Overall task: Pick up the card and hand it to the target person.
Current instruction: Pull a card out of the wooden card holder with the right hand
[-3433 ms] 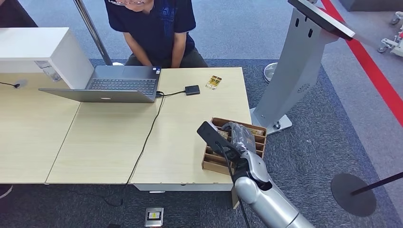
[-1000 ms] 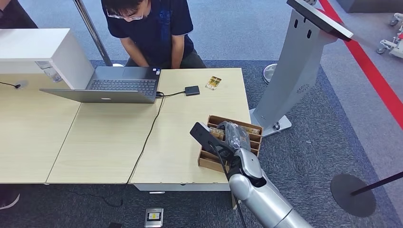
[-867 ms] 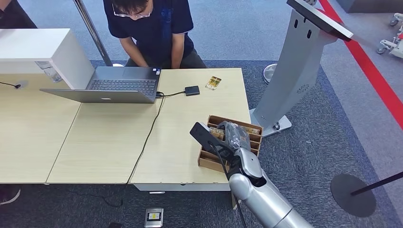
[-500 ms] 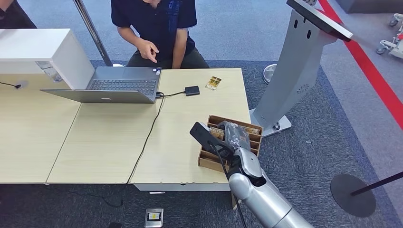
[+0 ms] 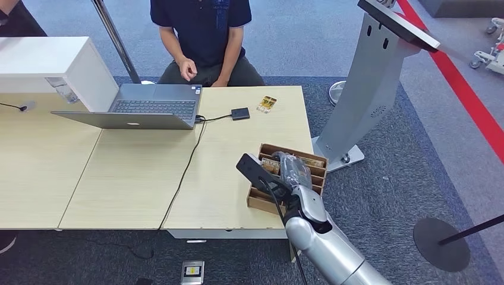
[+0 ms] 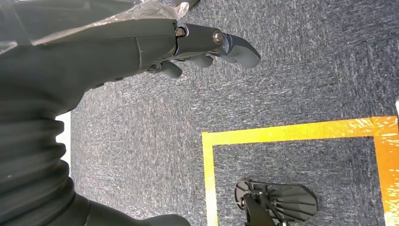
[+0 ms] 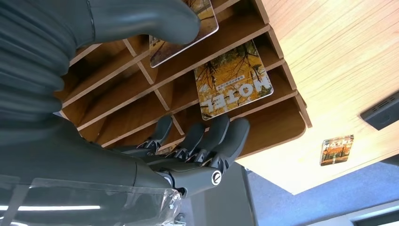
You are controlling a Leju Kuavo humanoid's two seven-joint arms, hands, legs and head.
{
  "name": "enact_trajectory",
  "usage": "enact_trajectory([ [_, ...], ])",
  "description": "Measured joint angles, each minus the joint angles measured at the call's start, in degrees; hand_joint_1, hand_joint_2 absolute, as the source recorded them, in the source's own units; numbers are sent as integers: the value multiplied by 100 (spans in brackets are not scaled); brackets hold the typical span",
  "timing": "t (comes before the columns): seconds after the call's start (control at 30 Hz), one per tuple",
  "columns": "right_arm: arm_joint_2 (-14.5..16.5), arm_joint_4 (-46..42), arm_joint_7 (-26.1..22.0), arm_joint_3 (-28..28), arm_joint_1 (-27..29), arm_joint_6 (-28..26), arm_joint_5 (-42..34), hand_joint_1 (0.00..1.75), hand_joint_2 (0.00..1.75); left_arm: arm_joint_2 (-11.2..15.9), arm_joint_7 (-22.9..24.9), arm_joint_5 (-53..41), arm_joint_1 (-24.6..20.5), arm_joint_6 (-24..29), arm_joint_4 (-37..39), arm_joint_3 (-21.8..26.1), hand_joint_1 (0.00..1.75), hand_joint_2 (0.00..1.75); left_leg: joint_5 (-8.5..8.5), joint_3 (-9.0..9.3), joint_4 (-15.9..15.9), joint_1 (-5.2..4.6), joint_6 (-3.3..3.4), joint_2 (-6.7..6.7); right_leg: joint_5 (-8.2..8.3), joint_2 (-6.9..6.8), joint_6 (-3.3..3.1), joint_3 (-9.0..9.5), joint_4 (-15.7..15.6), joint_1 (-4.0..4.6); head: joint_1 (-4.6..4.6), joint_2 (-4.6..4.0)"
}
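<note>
Honestly, the card (image 7: 232, 87) looks like an easy but fiddly thing to handle — a thin, flat, stiff bit of plastic or coated paper, surely very light, with a glossy autumn print and "MOTEL" on it, so probably a bit slick. It stands leaning in a slot of the wooden card box (image 5: 309, 161), which sits near the right corner of the bench (image 5: 136, 178). Best guess for a hold: pinch it by the free long edge that sticks up over a divider, thumb on one face and a finger under the other.

In the right wrist view the right robot hand (image 7: 197, 153) hangs over the box with its fingers (image 7: 221, 136) spread, their tips just next to the near end of that card — whether they touch it is hard to say. A second card (image 7: 188, 35) sits in the next slot, partly under the thick thumb (image 7: 141, 19); it's unclear whether the thumb presses on it. Nothing looks gripped yet.

The left robot hand (image 6: 155, 42) hangs over the carpet, fingers loosely apart, holding nothing.

The person (image 5: 205, 29) sits at the far side of the bench behind a laptop (image 5: 148, 107), well apart from the box. One more card (image 5: 267, 103) lies loose on the bench up there.
</note>
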Motion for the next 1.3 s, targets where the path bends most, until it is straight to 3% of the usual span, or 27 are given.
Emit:
enact_trajectory([
  [0.13, 0, 0, 0, 13, 0, 0, 0, 70, 175, 0, 1, 0, 0, 0, 0, 0, 0, 175, 0, 1, 0, 0, 0, 0, 0, 0, 0, 1, 0, 0, 0, 0],
  [0.8, -2, 0, -2, 15, -11, 5, 0, 75, 175, 0, 1, 0, 0, 0, 0, -3, 0, 175, 0, -2, 0, 0, 0, -1, 0, 0, 0, -1, 0, 0, 0, 0],
  [0.93, -5, 4, -2, 17, -15, 7, 0, 89, 175, 0, 1, 0, 0, 0, 0, -8, 0, 175, 0, -2, 0, 0, 0, -1, 0, 0, 0, -1, 0, 0, 0, 0],
  [1.07, -8, 4, -2, 16, -27, 7, 0, 123, 175, 0, 1, 0, -1, 0, 0, -9, 0, 175, -1, -3, 0, 0, 0, -1, -1, 0, 0, -2, 0, 0, 0, -1],
  [1.3, -9, 17, 0, 18, -29, 19, -10, 122, 175, 0, 1, 0, -6, 0, 0, -9, 0, 175, -1, -8, 0, 0, 0, -2, -1, 0, 0, -7, 0, 0, 0, -1],
])
